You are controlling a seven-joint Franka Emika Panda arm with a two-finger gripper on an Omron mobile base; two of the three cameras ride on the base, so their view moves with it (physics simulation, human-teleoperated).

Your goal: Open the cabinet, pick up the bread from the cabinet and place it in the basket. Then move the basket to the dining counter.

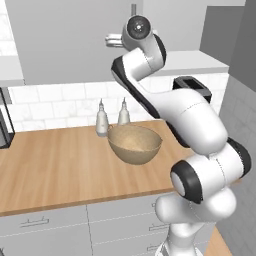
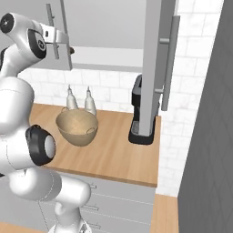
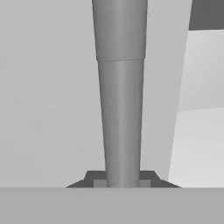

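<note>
Two fingers: the dark two-finger gripper (image 3: pixel 123 183) is closed around the long vertical grey bar handle (image 3: pixel 121 96) of the left door, one tip on each side of the bar at its base.
Arm: white jointed arm with dark joints (image 1: pixel 187 120), raised from the base up to the wall cabinet, crossing in front of the counter's right part in the left base view.
Drawers: light-grey drawer fronts with short horizontal handles (image 1: pixel 42 222), below the counter edge.
Counter: light-brown wood-plank countertop (image 1: pixel 55 165), bearing the objects listed next.
Basket: large round tan, speckled bowl-shaped basket (image 2: pixel 76 127), smooth-sided, upright on the counter, just in front of the bottles.
Bottles: two white bottles with narrow necks (image 2: pixel 89 103), side by side against the white tiled wall (image 1: pixel 60 102).
Dark appliance: black boxy machine (image 2: pixel 142 113) at the counter's right end, partly hidden by the right door.
Cabinet: wide light-grey wall cabinet (image 1: pixel 65 40); left door closed and flat, right door (image 2: pixel 157 63) swung open edge-on, white shelf (image 2: pixel 107 58) visible inside.
Bread: cannot tell its place.
</note>
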